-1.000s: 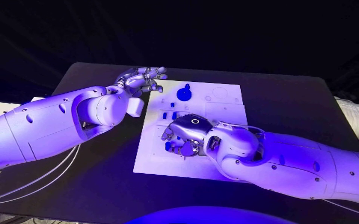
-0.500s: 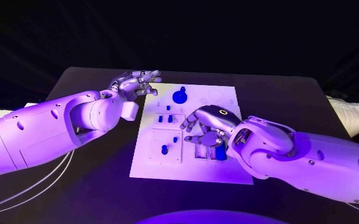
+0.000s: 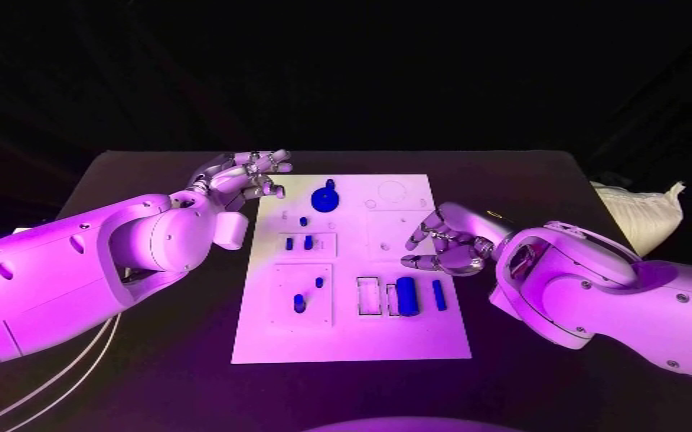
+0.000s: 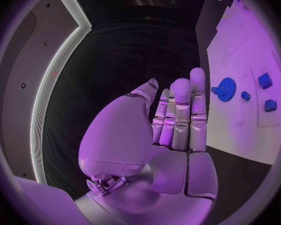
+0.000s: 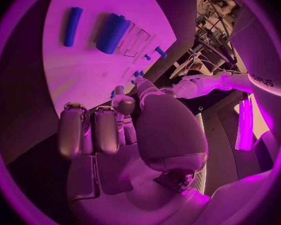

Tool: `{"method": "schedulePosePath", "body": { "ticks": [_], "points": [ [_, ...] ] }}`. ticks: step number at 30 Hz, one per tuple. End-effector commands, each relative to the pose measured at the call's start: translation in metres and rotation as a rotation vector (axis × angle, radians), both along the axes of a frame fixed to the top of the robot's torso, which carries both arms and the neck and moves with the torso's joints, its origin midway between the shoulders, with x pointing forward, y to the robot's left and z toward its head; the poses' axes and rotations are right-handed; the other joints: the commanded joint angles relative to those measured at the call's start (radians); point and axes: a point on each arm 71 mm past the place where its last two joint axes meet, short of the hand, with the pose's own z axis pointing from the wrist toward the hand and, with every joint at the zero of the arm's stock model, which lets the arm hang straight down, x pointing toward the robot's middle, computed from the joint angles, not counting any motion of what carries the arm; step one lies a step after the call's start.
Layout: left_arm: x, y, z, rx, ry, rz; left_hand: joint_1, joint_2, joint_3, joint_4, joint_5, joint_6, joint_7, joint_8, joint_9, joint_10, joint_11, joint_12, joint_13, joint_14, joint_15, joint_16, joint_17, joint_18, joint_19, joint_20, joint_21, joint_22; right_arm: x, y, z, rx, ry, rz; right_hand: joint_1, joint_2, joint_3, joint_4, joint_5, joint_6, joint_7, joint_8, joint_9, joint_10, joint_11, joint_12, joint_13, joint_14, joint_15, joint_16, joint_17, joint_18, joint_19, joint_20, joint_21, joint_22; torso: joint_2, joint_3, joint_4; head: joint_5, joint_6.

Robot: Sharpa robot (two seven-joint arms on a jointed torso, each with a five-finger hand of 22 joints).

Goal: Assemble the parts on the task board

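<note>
On the black worktop [image 3: 548, 177] the task board [image 3: 353, 337] carries the blue parts, the thick cylinder [image 3: 407, 295] lying lengthwise just below the right hand [image 3: 444, 237], fingers curled and empty, nearer than the left hand [image 3: 242, 174], fingers straight and empty.

Task board [image 3: 351, 337]: white rectangular plate, flat on the counter. Blue gear [image 3: 325, 197] seated near the far edge. Two small blue pegs [image 3: 297, 243] upright in a recess below it. Thick blue cylinder [image 3: 407, 295] and thin blue bar [image 3: 438, 294] lie side by side, apart.
</note>
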Motion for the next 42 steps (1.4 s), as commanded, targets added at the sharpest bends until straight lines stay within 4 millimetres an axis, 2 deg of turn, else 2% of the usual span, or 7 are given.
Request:
{"method": "schedulePosePath", "body": {
  "ticks": [1,6,12,16,27,33,42],
  "points": [
    [-0.001,-0.002,0.0,-0.007,-0.005,-0.019,0.002,0.005,-0.007,0.0,0.002,-0.008,0.001,0.003,-0.001,-0.005,0.0,0.007,0.001,-0.009,0.0,-0.003,-0.001,0.011,0.002,0.002,-0.004,-0.001,-0.005,-0.011,-0.009,-0.08,0.096,-0.066,-0.007,0.005,-0.038,0.022,0.008,-0.011,-0.002,0.013,0.007,-0.025,0.001,0.044,0.061,0.059,0.005,0.009,0.01,-0.012,-0.001,0.005,0.005,0.005,-0.003,-0.0015,-0.0097,-0.004,0.0],
    [-0.001,-0.003,-0.003,-0.008,0.001,-0.021,0.002,0.005,-0.007,0.0,0.002,-0.008,0.001,0.003,-0.001,-0.005,0.0,0.007,0.001,-0.009,0.0,-0.003,-0.001,0.011,0.002,0.002,-0.004,-0.001,-0.01,-0.015,-0.02,-0.115,0.138,-0.081,-0.019,0.011,-0.088,0.062,0.02,-0.027,0.001,0.026,0.015,-0.053,0.006,0.038,0.074,0.054,0.01,0.004,0.003,-0.009,-0.012,0.008,0.002,-0.003,-0.006,-0.004,-0.0101,-0.01,-0.004],
    [-0.002,-0.002,-0.005,-0.006,0.005,-0.019,0.002,0.005,-0.007,0.0,0.002,-0.008,0.001,0.003,-0.001,-0.005,0.0,0.007,0.001,-0.009,0.0,-0.003,-0.001,0.011,0.002,0.002,-0.005,-0.001,-0.015,-0.01,-0.029,-0.139,0.165,-0.073,-0.039,0.021,-0.129,0.069,0.009,-0.037,0.002,0.04,0.021,-0.054,0.007,0.051,0.102,0.055,0.011,0.009,0.01,-0.009,-0.012,0.01,0.005,0.002,-0.005,-0.0047,-0.0074,-0.003,-0.009],
    [-0.003,0.0,-0.005,-0.005,0.006,-0.017,0.003,0.006,-0.008,0.0,0.002,-0.007,0.0,0.004,-0.001,-0.006,-0.001,0.008,0.001,-0.01,0.0,-0.004,-0.002,0.011,0.002,0.002,-0.005,-0.002,-0.016,-0.007,-0.032,-0.158,0.18,-0.07,-0.069,0.03,-0.162,0.07,0.006,-0.043,0.002,0.049,0.026,-0.054,0.008,0.056,0.117,0.055,0.012,0.011,0.012,-0.009,-0.013,0.011,0.007,0.004,-0.006,-0.0064,-0.0085,-0.006,-0.013],
    [-0.003,0.0,-0.006,-0.005,0.009,-0.018,0.003,0.006,-0.008,0.0,0.002,-0.007,0.0,0.004,-0.001,-0.006,-0.001,0.008,0.001,-0.01,0.0,-0.004,-0.002,0.011,0.002,0.002,-0.005,-0.002,-0.017,0.005,-0.042,-0.188,0.186,-0.044,-0.078,0.034,-0.18,0.07,0.004,-0.044,0.001,0.058,0.03,-0.048,0.007,0.069,0.136,0.055,0.011,0.011,0.012,-0.01,-0.013,0.011,0.008,0.006,-0.005,-0.0037,-0.0093,0.0,-0.02],
    [-0.003,0.001,-0.006,-0.005,0.01,-0.019,0.004,0.007,-0.009,0.0,0.002,-0.007,0.0,0.005,-0.001,-0.007,-0.001,0.009,0.001,-0.011,0.0,-0.004,-0.004,0.011,0.002,0.002,-0.006,-0.002,-0.016,0.01,-0.049,-0.197,0.197,-0.034,-0.077,0.039,-0.184,0.069,0.006,-0.044,0.0,0.062,0.032,-0.048,0.006,0.07,0.14,0.055,0.011,0.01,0.011,-0.009,-0.013,0.011,0.008,0.005,-0.006,-0.0039,-0.0063,0.0,-0.026],
    [-0.003,0.002,-0.006,-0.003,0.012,-0.016,0.004,0.008,-0.01,0.001,0.002,-0.007,0.0,0.006,-0.001,-0.008,0.0,0.01,0.001,-0.011,0.0,-0.004,-0.004,0.011,0.002,0.002,-0.006,-0.002,-0.012,0.01,-0.055,-0.23,0.183,-0.031,-0.069,0.045,-0.187,0.067,0.008,-0.044,-0.001,0.067,0.034,-0.047,0.006,0.072,0.146,0.054,0.01,0.009,0.01,-0.009,-0.014,0.01,0.008,0.005,-0.007,-0.0049,-0.0083,0.003,-0.03]
  ]
}}
